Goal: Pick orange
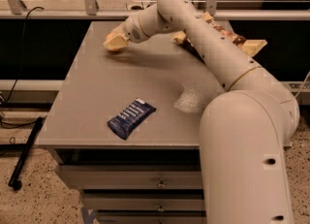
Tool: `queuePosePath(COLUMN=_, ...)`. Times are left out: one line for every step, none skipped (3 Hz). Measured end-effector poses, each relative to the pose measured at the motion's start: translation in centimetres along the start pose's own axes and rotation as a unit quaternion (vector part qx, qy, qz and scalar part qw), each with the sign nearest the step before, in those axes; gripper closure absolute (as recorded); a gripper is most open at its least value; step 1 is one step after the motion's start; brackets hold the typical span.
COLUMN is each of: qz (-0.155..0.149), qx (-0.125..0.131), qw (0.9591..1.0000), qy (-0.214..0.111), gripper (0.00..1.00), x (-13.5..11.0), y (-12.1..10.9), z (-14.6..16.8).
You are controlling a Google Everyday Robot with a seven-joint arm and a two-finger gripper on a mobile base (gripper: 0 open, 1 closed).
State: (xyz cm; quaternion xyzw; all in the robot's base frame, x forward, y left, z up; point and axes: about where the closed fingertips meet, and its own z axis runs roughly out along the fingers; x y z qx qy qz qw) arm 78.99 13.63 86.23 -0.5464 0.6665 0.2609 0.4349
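My gripper (pixel 116 42) is low over the far left part of the grey table (pixel 87 102), at the end of the arm that reaches in from the right. The orange shows only in part; the rest of it is covered by the gripper. Some orange skin is visible around the gripper's tan tip.
A dark blue snack packet (pixel 131 118) lies near the table's front edge. A brown snack bag (pixel 231 38) lies at the back right, partly behind my arm. A railing runs behind the table. Drawers sit under the table, and a black rod (pixel 24 155) lies on the floor at left.
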Motion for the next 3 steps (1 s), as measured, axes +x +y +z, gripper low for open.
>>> queuePosePath(qz=-0.004, qx=-0.003, qw=0.9997, qy=-0.026, gripper=0.86, x=-1.6, y=0.3, z=-1.6)
queuePosePath(qz=0.001, qx=-0.021, qw=0.9965, qy=-0.081, gripper=1.0, x=-3.2, y=0.8, z=-4.3)
queuePosePath(qz=0.03, qx=-0.051, qw=0.9868, qy=-0.151, gripper=1.0, x=-3.2, y=1.2, z=-6.7)
